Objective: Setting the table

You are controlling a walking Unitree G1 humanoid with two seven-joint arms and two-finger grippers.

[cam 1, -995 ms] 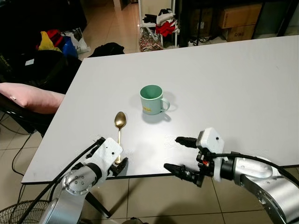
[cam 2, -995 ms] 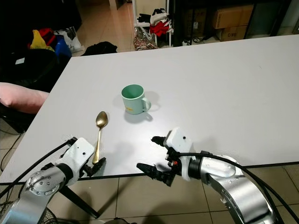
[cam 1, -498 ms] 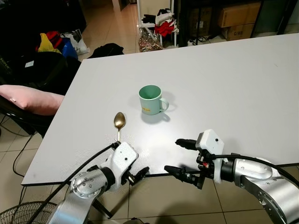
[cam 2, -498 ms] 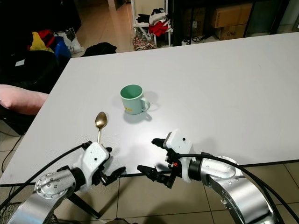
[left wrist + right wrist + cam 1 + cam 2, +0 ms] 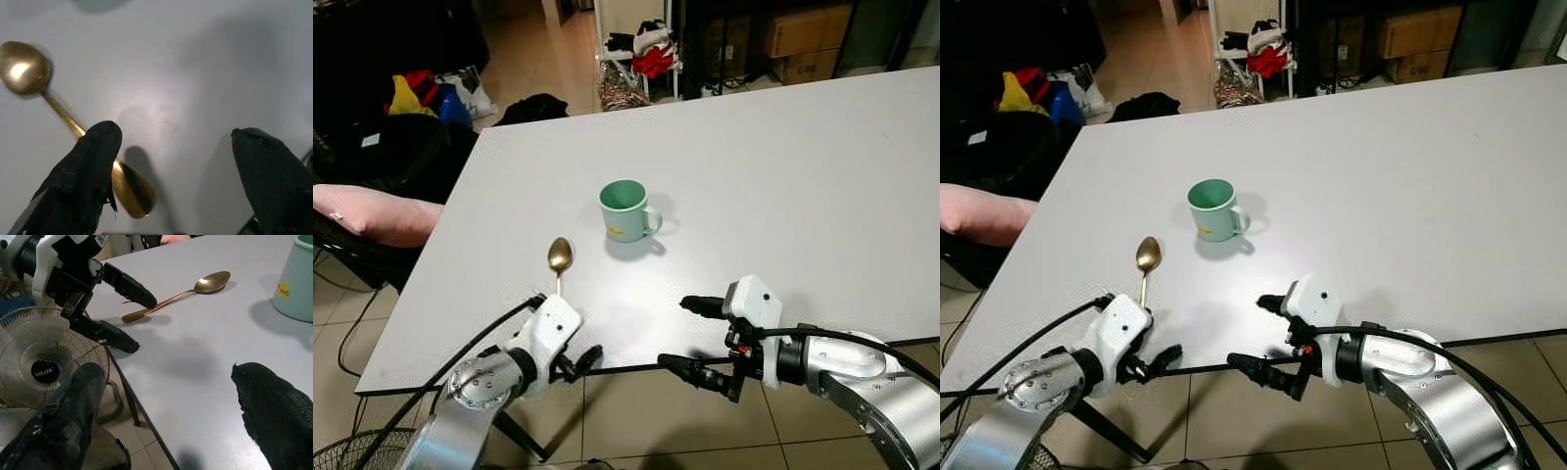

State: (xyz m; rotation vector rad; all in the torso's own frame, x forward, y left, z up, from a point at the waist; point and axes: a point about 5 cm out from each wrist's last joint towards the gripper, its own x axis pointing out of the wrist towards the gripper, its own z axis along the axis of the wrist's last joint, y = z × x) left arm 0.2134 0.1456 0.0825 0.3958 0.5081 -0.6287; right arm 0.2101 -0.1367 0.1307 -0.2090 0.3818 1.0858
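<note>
A mint-green mug [image 5: 626,210] stands upright on the white table [image 5: 803,176], its handle turned right. A gold spoon [image 5: 559,258] lies near the front edge, bowl toward the mug. My left gripper [image 5: 573,354] hovers open at the table's front edge, over the spoon's handle end. In the left wrist view the spoon [image 5: 63,115] runs under one finger [image 5: 85,171] and the gap holds nothing. My right gripper [image 5: 693,339] is open at the front edge, right of the spoon, one finger above the tabletop and one out past the edge. The right wrist view shows the spoon [image 5: 186,293] and mug [image 5: 298,279].
A pink cushion [image 5: 372,211] rests on a dark chair at the table's left. A floor fan [image 5: 44,362] stands under the front-left corner. Bags, a rack with clothes [image 5: 651,54] and cardboard boxes [image 5: 808,29] line the back.
My left gripper swung right along the front edge, then came partway back toward the spoon's handle. The spoon, mug and right gripper stayed put. The camera shifted slightly.
</note>
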